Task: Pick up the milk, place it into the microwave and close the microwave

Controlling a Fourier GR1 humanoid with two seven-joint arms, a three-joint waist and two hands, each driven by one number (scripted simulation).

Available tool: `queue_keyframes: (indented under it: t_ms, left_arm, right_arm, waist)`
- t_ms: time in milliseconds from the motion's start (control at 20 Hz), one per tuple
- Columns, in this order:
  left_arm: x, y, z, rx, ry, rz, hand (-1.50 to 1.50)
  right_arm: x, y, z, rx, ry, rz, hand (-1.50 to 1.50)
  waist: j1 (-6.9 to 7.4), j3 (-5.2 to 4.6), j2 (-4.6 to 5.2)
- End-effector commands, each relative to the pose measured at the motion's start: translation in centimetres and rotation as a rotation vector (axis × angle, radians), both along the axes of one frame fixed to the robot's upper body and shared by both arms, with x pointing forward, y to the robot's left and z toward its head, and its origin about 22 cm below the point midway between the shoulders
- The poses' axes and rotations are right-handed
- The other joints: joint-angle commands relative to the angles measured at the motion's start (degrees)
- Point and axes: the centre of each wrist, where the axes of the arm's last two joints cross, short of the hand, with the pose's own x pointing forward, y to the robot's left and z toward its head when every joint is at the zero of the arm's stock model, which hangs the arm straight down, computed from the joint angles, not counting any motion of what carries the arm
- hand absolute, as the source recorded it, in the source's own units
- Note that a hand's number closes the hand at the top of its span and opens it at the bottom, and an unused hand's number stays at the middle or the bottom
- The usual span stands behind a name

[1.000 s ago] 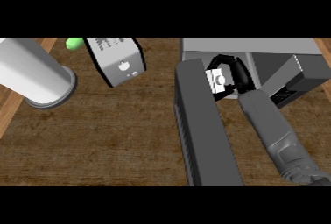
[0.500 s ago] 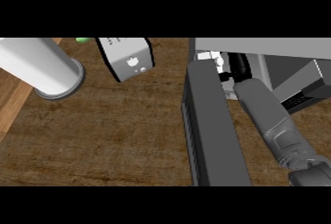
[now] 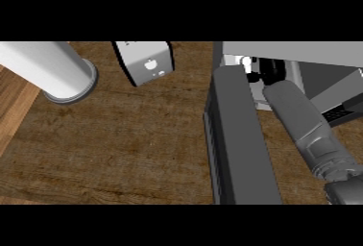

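- The milk (image 3: 244, 61) shows only as slivers of white at the mouth of the microwave (image 3: 297, 48), at the desk's (image 3: 106, 153) far right; most of it is hidden.
- My right hand (image 3: 271, 69) is in there with it, black fingers (image 3: 257, 67) drawing away to the right of the white, so I read it as let go.
- I judge a milk carton as light, with stiff but dentable walls and smooth sides. The best hold is across the flat sides at mid-height, kept upright.
- The open microwave door (image 3: 237, 144) juts toward me, just left of my right forearm.
- A grey box (image 3: 149, 62) and a white cylinder (image 3: 53, 69) sit near the far-left corner.
- My left hand is out of sight.
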Motion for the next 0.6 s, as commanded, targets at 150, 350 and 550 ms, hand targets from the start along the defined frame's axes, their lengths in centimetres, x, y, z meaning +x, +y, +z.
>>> queue_keyframes:
  t_ms: [150, 350, 550]
  left_arm:
    - [1.0, -0.3, -0.1, 0.002, -0.003, -0.014, -1.50]
    - [0.9, -0.2, 0.0, 0.025, 0.015, -0.005, -1.50]
    - [1.8, 0.0, 0.2, 0.053, -0.002, 0.001, -1.50]
  right_arm:
    - [-0.4, -2.3, -0.8, -0.116, 0.024, -0.152, 1.50]
    - [-1.8, -6.3, -2.4, -0.195, 0.079, -0.460, -1.50]
    - [-0.2, -2.9, -0.1, -0.177, -0.003, -0.211, -1.50]
  waist:
    - [1.03, 0.01, 0.67]
    - [1.58, -0.24, 1.14]
    - [1.94, 0.23, 1.07]
